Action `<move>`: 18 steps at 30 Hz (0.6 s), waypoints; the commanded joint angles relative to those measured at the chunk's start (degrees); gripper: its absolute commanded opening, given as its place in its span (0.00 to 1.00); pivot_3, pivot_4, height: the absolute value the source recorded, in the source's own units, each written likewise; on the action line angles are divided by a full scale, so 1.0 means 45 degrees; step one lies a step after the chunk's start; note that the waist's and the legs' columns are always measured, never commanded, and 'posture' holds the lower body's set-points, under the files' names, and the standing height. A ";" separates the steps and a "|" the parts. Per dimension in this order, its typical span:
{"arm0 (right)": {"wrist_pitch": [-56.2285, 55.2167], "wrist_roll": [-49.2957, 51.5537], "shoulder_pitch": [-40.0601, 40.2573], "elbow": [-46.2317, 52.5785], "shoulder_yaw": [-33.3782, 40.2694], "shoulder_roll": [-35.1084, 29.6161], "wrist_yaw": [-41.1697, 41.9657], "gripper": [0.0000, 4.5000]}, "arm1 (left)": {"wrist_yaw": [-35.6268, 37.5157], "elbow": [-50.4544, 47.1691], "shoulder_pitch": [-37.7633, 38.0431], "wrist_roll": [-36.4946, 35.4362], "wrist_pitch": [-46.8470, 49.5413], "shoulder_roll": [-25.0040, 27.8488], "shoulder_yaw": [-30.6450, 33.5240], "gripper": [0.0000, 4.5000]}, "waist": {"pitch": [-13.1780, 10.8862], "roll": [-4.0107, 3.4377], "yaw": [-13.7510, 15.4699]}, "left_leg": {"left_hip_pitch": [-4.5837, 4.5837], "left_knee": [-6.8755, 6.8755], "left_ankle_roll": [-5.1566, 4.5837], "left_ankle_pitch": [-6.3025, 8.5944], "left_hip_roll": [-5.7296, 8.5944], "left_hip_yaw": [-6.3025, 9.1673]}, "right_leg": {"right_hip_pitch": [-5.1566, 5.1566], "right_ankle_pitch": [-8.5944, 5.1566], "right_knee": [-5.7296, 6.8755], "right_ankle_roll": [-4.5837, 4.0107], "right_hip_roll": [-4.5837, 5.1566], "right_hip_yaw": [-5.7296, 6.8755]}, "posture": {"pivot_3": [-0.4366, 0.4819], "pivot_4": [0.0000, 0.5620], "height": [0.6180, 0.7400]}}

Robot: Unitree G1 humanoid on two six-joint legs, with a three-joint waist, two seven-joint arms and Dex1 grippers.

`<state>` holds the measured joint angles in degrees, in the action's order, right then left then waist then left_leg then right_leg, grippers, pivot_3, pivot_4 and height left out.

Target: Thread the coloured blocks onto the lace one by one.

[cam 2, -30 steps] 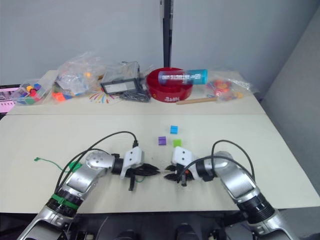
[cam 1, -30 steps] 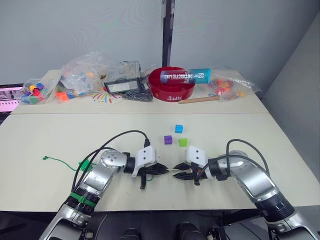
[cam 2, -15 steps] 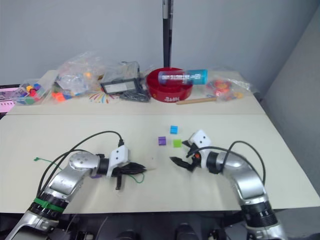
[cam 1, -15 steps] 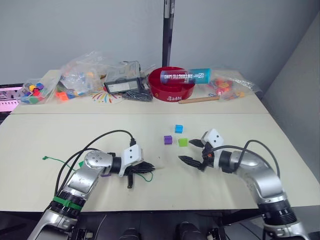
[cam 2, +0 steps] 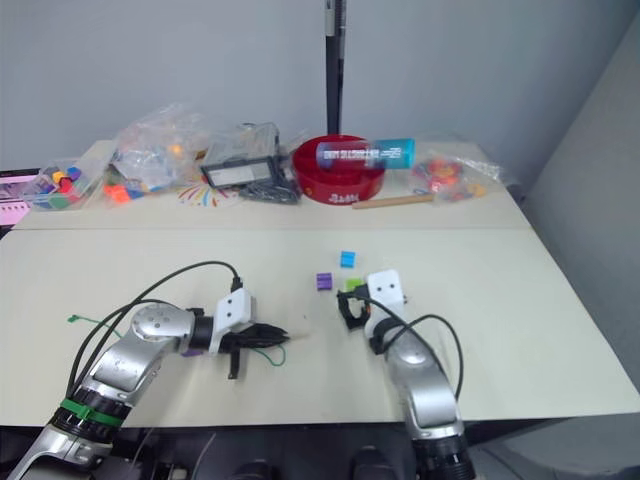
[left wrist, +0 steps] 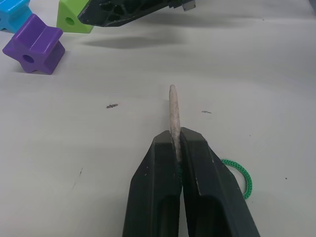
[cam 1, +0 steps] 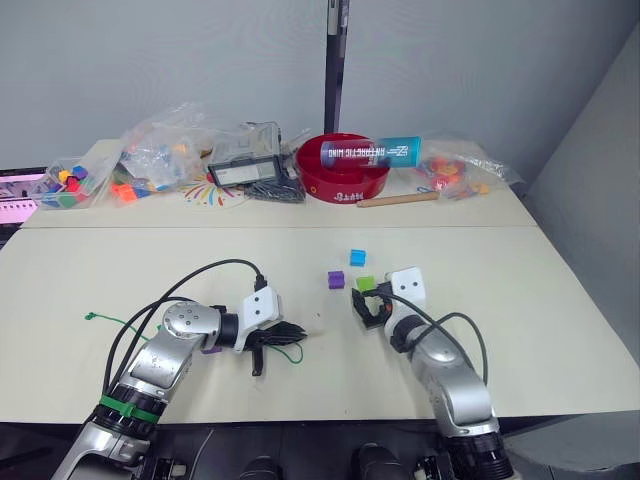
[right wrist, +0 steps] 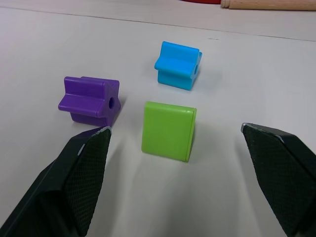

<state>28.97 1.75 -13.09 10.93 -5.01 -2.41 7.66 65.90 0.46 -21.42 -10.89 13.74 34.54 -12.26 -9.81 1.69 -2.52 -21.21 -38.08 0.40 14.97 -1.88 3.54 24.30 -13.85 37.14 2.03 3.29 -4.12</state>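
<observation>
Since half a second ago, our right pincer (cam 1: 366, 303) has swung in toward the three loose blocks and now sits just short of the lime green block (right wrist: 168, 130), its fingers spread wide with nothing between them. In the right wrist view the lime green block stands between the two splayed fingers (right wrist: 83, 168), untouched, with the purple block (right wrist: 91, 98) beside it and the cyan-blue block (right wrist: 177, 64) a little farther off. All three rest on the table (cam 1: 500, 270) near its middle, close together but apart from one another.

Our left pincer (left wrist: 176, 143) has hardly shifted. It is clenched on the lace (cam 1: 290, 352), gripping it right at the stiff pale tan tip (left wrist: 174, 111), which juts forward from between the closed fingers and points toward the blocks. A small loop of the green cord curls out beside the pincer, and the rest of the lace trails back along the table to its knotted tail (cam 1: 90, 317) well off to our left. Something purple (cam 1: 210, 349) shows under our left forearm; we cannot tell what it is.

At the back of the table lie clear bags of coloured pieces (cam 1: 150, 155), a red bowl (cam 1: 343, 170) with a blue tube (cam 1: 372, 152) across it, and a wooden stick (cam 1: 398, 200).
</observation>
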 commanded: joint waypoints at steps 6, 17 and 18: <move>-0.1324 -0.0563 -0.0977 -0.2009 0.0256 0.0709 -0.1474 0.99 | -0.0045 -0.0345 -0.0142 -0.0161 -0.0051 0.0060 0.0186 0.00 | 0.0000 0.0000 -0.0030 | 0.0000 0.0003 0.0000 0.0000 -0.0001 0.0000 | 0.0002 0.0000 -0.0001 -0.0001 -0.0001 0.0000 | 0.48 0.27 0.92; -0.1532 -0.0755 -0.0807 -0.2308 -0.0145 0.0818 -0.1561 0.36 | -0.0099 -0.0380 -0.0052 -0.0169 -0.0063 0.0127 0.0260 0.00 | 0.0001 -0.0001 0.0001 | 0.0001 0.0004 0.0000 0.0000 0.0001 0.0002 | -0.0002 0.0001 0.0000 -0.0001 0.0002 0.0000 | 0.48 0.27 0.92; -0.1440 -0.0765 -0.0693 -0.2144 -0.0154 0.0828 -0.1617 0.28 | -0.0105 -0.0366 -0.0053 -0.0167 -0.0075 0.0130 0.0268 0.00 | 0.0001 -0.0001 0.0002 | 0.0000 0.0004 0.0000 0.0000 0.0002 0.0002 | -0.0003 0.0001 -0.0003 -0.0001 0.0003 0.0000 | 0.48 0.27 0.92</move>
<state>21.93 -1.08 -17.18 -0.44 -5.98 1.38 0.91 65.73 0.47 -21.45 -10.99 13.75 34.58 -12.26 -9.80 1.68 -2.51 -21.21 -38.06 0.40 14.97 -1.87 3.54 24.29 -13.85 37.12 2.03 3.32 -4.12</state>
